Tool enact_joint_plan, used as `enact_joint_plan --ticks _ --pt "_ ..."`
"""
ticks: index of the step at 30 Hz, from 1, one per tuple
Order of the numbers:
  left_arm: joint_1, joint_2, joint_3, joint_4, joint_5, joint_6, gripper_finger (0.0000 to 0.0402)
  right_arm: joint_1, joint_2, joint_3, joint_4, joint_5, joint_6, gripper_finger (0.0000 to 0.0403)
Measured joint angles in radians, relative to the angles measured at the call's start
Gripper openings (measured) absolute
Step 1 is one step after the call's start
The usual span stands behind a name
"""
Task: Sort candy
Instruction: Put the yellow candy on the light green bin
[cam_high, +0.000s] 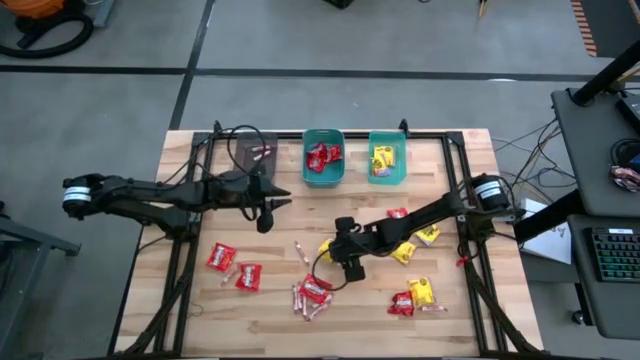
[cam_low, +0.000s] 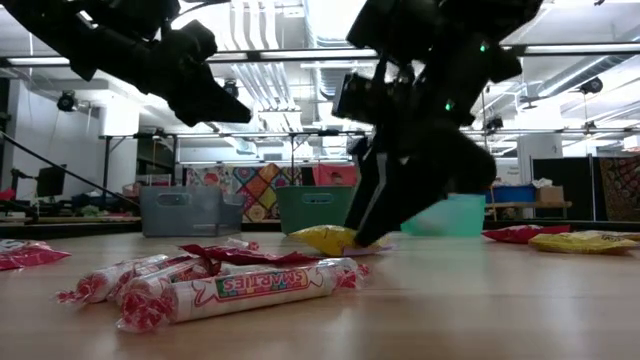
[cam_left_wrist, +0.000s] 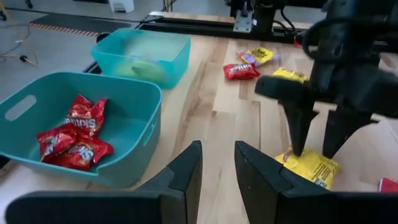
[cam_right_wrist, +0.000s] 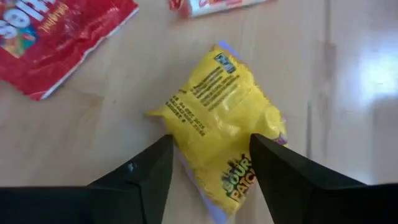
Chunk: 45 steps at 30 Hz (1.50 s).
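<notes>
Candy is scattered on the wooden table: red packets (cam_high: 221, 257), pinkish stick pieces (cam_high: 310, 293) (cam_low: 250, 285) and yellow packets (cam_high: 405, 250). My right gripper (cam_high: 330, 252) (cam_right_wrist: 211, 140) is open and low over one yellow packet (cam_right_wrist: 224, 121) (cam_low: 328, 238) that lies flat on the table, with a finger on either side of it. My left gripper (cam_high: 272, 207) (cam_left_wrist: 218, 155) hangs open and empty above the table, left of the right gripper and near the bins. A teal bin (cam_high: 323, 172) holds red packets and a second teal bin (cam_high: 386, 175) holds yellow ones. My right gripper comes at the yellow packet from above, pointing down, its fingers (cam_right_wrist: 146, 171) straddling the packet's near end (cam_right_wrist: 233, 177). I cannot tell whether the fingertips touch the packet. The packet lies flat on the wood.
A grey bin (cam_high: 250, 158) stands left of the teal bins at the far edge. More candy lies at the right: a red packet (cam_high: 397, 213), two yellow ones (cam_high: 428, 235), and a red and yellow pair (cam_high: 412, 295). Black frame rails (cam_high: 180, 270) run along both table sides.
</notes>
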Motion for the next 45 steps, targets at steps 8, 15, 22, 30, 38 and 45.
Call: enact_joint_plan --ticks 8,15,22,30,38,45 --pt "0.000 0.036 0.000 0.011 0.013 -0.027 0.0079 -0.028 0.029 0.001 0.009 0.003 0.040 0.0094" --pt "-0.002 0.068 -0.001 0.093 0.146 -0.012 0.0079 -0.037 -0.030 -0.004 -0.014 -0.005 0.025 0.0016" --pt "-0.006 0.069 -0.002 0.225 0.416 0.069 0.0079 -0.063 -0.203 -0.125 0.170 -0.103 0.035 0.0010" --pt "-0.036 0.134 -0.002 0.331 0.466 0.123 0.0114 -0.109 -0.269 -0.409 1.005 -0.286 0.146 0.0009" --pt "-0.093 0.322 0.002 0.691 0.474 0.148 0.0199 -0.116 -0.201 -0.415 1.278 -0.320 0.257 0.0009" --pt "-0.096 0.441 0.046 0.780 0.565 0.123 0.0225 -0.116 -0.177 -0.337 1.214 -0.385 0.266 0.0009"
